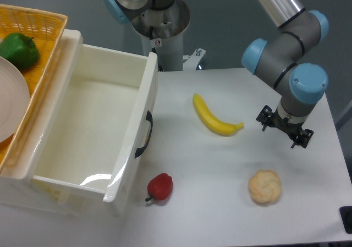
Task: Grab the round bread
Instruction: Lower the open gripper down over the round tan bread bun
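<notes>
The round bread (264,186) is a small pale beige bun with a swirled top, lying on the white table (220,164) at the front right. My gripper (285,127) hangs from the blue-and-grey wrist, behind the bun and slightly to its right, apart from it. Its black fingers show from this angle. The fingers are open. Nothing shows in the gripper.
A yellow banana (214,117) lies at mid-table, left of the gripper. A red pepper (160,187) lies at the front, next to a large white open bin (140,126). At far left, a wicker basket (44,24) holds a green pepper (18,49) and a white plate (11,101).
</notes>
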Robot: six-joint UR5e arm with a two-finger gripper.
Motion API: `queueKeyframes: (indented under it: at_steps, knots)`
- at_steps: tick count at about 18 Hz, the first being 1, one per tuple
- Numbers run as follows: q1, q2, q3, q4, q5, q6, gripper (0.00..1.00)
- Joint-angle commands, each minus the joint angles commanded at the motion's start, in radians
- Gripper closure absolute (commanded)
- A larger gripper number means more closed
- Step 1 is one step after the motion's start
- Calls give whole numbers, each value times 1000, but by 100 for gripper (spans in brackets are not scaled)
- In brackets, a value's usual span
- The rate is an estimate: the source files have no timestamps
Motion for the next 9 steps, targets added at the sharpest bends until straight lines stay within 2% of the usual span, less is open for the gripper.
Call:
queueKeyframes:
  at_steps: [5,6,8,9]
  knots:
    - [-5,-21,-2,29,-8,-8,0]
    - [-3,-35,2,46,-23,-8,0]
    - [-2,-52,-14,130,-98,-21,0]
    - [0,-54,-14,144,-124,-61,0]
